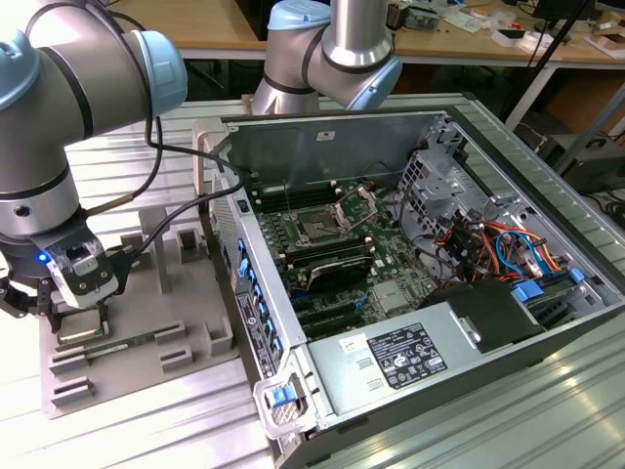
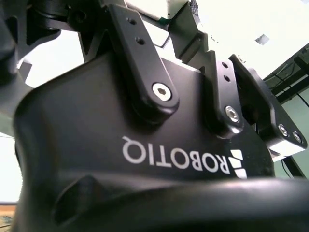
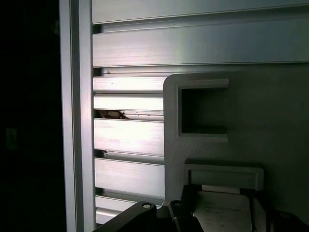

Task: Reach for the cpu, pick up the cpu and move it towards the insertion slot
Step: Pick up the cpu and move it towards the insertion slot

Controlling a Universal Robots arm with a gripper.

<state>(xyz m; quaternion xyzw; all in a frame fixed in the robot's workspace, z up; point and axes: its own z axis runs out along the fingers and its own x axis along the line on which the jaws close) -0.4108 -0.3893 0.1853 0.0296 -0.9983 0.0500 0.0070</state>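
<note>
In the exterior view the cpu [image 1: 83,327], a small silver square, lies in a pocket of the grey holder block [image 1: 166,293] at that view's left. My gripper [image 1: 80,315] points down over it, its dark fingers pressed against the chip's two sides. The first wrist view shows the pale chip top [image 3: 222,210] between the fingers [image 3: 187,212], with the gripper [image 3: 223,220] shut on it. The chip sits level in its pocket. The insertion slot [image 1: 317,227], a dark square socket with its silver bracket raised, is inside the open computer case.
A thin green memory stick [image 1: 127,344] lies in the holder block beside the cpu. The case's metal wall [image 1: 249,293] stands between the block and the motherboard. Cables and a drive cage [image 1: 469,225] crowd the case on the exterior view's right. A second arm [image 1: 332,49] stands behind the case.
</note>
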